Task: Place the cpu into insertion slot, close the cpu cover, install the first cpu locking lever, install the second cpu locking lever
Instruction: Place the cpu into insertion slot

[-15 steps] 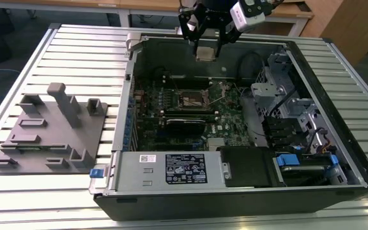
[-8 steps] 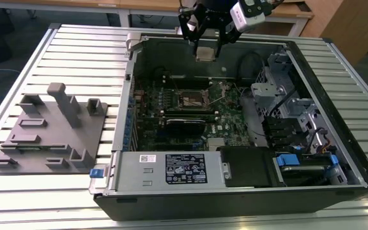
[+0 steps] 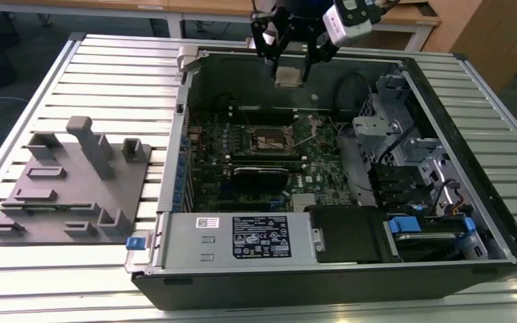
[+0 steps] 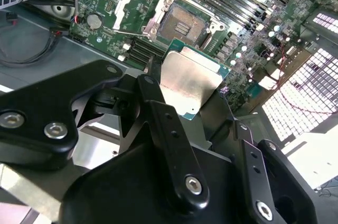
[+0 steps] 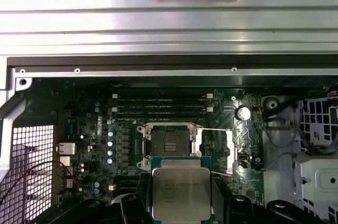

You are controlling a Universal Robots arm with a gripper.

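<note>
Has matte black fingers (image 4: 163, 129) of flat jointed links, pinned with silver socket-head screws (image 4: 193, 184); carries a white boxy housing (image 3: 353, 19) just above the fingers.

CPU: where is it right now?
In the exterior view the CPU is held in the gripper, high over the open case near its far wall, clear of the slot, not yet seated.

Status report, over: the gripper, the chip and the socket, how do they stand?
gripper shut on chip, held above the board. socket bare, cover open. Nothing seen between chip and socket.
</note>
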